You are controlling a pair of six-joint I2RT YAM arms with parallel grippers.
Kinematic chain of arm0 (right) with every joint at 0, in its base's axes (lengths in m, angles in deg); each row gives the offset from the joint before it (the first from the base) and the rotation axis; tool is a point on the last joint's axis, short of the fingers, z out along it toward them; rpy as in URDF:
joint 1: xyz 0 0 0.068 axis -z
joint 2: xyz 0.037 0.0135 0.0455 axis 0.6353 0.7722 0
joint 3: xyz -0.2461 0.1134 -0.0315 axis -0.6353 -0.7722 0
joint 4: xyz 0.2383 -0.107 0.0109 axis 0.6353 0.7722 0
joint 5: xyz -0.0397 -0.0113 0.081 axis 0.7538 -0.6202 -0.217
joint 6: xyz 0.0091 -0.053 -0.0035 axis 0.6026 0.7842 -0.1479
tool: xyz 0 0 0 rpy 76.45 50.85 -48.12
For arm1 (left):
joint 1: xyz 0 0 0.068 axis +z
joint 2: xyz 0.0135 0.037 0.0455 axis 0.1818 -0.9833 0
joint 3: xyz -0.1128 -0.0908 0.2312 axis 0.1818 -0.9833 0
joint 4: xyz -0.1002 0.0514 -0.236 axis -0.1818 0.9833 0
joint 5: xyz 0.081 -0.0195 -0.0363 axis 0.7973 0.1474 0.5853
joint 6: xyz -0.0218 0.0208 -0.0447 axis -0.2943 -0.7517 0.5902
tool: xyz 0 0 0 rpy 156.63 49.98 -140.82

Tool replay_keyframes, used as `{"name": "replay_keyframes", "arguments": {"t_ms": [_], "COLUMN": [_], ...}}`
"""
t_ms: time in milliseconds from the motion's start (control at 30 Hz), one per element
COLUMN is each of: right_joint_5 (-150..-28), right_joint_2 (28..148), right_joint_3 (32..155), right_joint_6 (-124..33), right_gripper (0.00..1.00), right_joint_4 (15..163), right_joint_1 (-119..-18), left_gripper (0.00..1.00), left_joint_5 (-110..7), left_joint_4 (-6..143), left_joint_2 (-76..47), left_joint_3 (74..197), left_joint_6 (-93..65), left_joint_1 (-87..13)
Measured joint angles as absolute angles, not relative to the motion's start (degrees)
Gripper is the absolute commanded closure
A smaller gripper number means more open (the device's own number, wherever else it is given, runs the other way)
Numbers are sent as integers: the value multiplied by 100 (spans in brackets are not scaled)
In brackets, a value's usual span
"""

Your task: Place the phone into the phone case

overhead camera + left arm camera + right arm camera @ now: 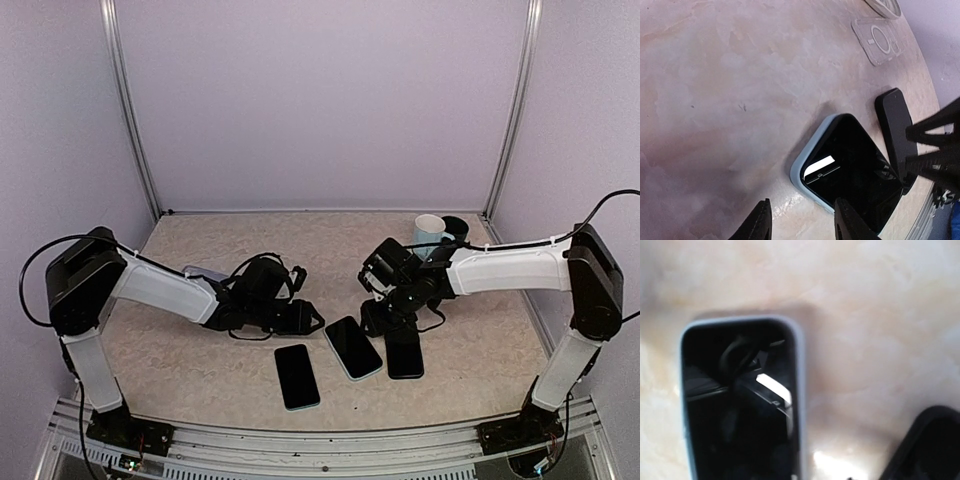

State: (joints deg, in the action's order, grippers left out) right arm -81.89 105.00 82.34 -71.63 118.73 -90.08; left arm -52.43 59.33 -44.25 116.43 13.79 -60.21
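Note:
A dark phone with a light-blue rim (352, 347) lies flat between my two grippers. It also shows in the left wrist view (850, 170) and the right wrist view (740, 400). A matte black phone-shaped slab (404, 352) lies just right of it (896, 127). A clear phone case (879, 40) lies farther off. My left gripper (314, 320) is open and empty (805, 222), just short of the blue-rimmed phone's corner. My right gripper (384, 316) hovers low over the black slab's far end, its fingers (935, 132) apart.
Another dark phone with a teal rim (297, 376) lies near the front edge. A white-and-blue cup (430, 235) and a dark round object (457, 228) stand at the back right. A pale bluish flat thing (205, 272) lies behind the left arm.

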Motion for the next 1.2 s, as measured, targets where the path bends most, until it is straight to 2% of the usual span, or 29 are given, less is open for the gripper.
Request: {"name": "replay_keyframes", "arguments": {"t_ms": [200,333,467,600,900,1200], "right_joint_5": [-8711,-9150,-9343,-9419,-9299,-8916], "right_joint_2": [10555,10555,10555,10518,10539,10797], "right_joint_3": [8086,7699,7504,7447,7445,7723], "right_joint_6": [-6983,-6992,-7029,-7147,-7560,-7761], "right_gripper": [72,77,86,100,100,100], "right_joint_4": [11746,11547,11453,11311,11149,11503], "right_joint_1": [-8765,-8767,-8769,-8804,-8992,-9198], "left_gripper": [73,77,81,86,88,82], "left_joint_5": [-5208,-5256,-5324,-5401,-5726,-5919], "left_joint_4": [6302,6396,6497,6571,6612,6625], "left_joint_2": [-4414,-4488,-4565,-4676,-4862,-4914], "left_joint_3": [11656,11715,11789,11894,12012,12050], "left_joint_6": [1180,1143,1086,1029,900,859], "left_joint_1": [-6285,-6329,-6329,-6329,-6257,-6154]}}
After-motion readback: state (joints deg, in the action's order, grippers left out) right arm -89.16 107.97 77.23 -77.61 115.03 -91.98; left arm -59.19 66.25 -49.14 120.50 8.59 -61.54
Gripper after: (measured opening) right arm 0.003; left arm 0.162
